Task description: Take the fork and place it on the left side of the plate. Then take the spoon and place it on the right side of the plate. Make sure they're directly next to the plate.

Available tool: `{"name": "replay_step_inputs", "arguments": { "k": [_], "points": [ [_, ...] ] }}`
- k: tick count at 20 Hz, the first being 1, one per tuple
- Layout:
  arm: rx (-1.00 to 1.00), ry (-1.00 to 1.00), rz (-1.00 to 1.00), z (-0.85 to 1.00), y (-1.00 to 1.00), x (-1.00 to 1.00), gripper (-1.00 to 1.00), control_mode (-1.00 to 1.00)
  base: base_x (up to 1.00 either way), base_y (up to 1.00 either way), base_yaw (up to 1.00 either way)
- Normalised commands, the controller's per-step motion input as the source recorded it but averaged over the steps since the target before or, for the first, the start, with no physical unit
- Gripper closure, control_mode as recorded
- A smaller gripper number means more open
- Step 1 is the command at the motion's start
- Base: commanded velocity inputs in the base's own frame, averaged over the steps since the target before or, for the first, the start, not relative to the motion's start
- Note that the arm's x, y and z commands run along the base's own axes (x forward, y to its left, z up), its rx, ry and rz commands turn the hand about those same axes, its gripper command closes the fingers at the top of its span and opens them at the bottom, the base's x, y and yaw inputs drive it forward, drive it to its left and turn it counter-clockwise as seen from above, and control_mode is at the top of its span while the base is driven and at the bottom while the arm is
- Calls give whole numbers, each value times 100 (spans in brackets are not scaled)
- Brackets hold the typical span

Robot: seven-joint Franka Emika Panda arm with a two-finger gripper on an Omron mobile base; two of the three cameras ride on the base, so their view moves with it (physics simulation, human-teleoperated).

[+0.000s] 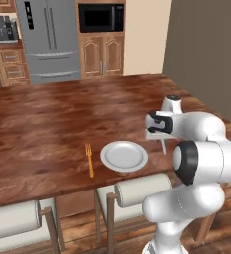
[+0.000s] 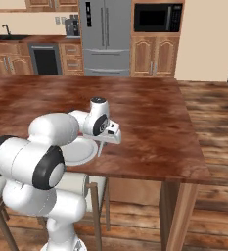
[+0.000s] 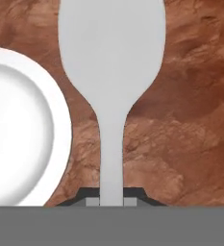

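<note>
Gripper (image 3: 111,202) clamped on spoon (image 3: 111,72), hung just right of plate (image 1: 124,156) above table (image 1: 47,124). Fork (image 1: 89,158) already laid at plate's left. Spoon not yet set down.

Plate (image 1: 124,156) on desk (image 1: 47,124) near its front edge. Fork (image 1: 89,159) lies on desk just left of plate. Spoon (image 3: 111,72) hangs from claw (image 3: 111,202) above desk, just right of plate.
</note>
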Motion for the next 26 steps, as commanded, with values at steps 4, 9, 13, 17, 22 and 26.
{"name": "replay_step_inputs", "arguments": {
  "k": [4, 9, 13, 17, 22, 26],
  "points": [
    [0, 0, 0, -45, 0, 23, 100, -100, 0, 0, 0],
    [0, 1, 0, -19, 0, 21, 100, -100, 0, 0, 0],
    [0, 3, 0, -27, 0, 14, 100, -100, 0, 0, 0],
    [0, 5, 0, -29, 0, 3, 100, -100, 0, 0, 0],
    [0, 3, 0, -21, 0, 6, 100, -100, 0, 0, 0],
    [0, 4, 0, -21, 0, 17, 100, -100, 0, 0, 0]
  ]
}}
